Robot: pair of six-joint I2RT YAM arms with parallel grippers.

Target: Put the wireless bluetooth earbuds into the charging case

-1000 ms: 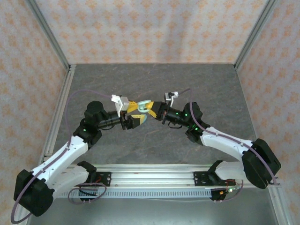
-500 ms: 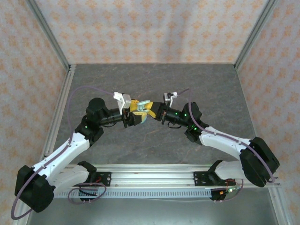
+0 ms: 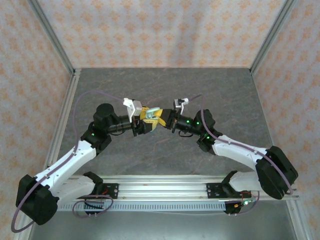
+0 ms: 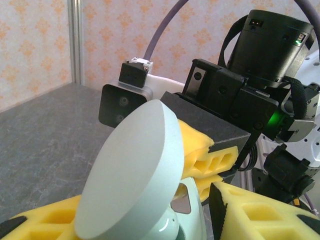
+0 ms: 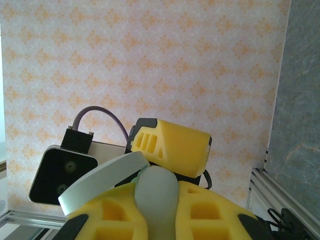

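A mint charging case (image 3: 153,111) hangs in mid-air over the table's middle, its lid (image 4: 135,170) swung open. My right gripper (image 5: 157,212) is shut on the case body (image 5: 157,195), which stands upright between its yellow fingers. From the other side my left gripper (image 3: 145,122) reaches in, one finger (image 4: 250,215) to each side of the case. Whether those fingers press on it I cannot tell. Under the lid a glossy mint bulge (image 4: 167,231) shows, and I cannot say if it is one of the earbuds.
Both arms meet above the dark grey table (image 3: 165,150). Patterned walls and metal posts (image 3: 55,40) close in three sides. The aluminium rail (image 3: 160,187) with the arm bases runs along the near edge.
My left gripper has moved up and in toward the case, and its jaws have narrowed around it. The right gripper has kept its hold and barely shifted.
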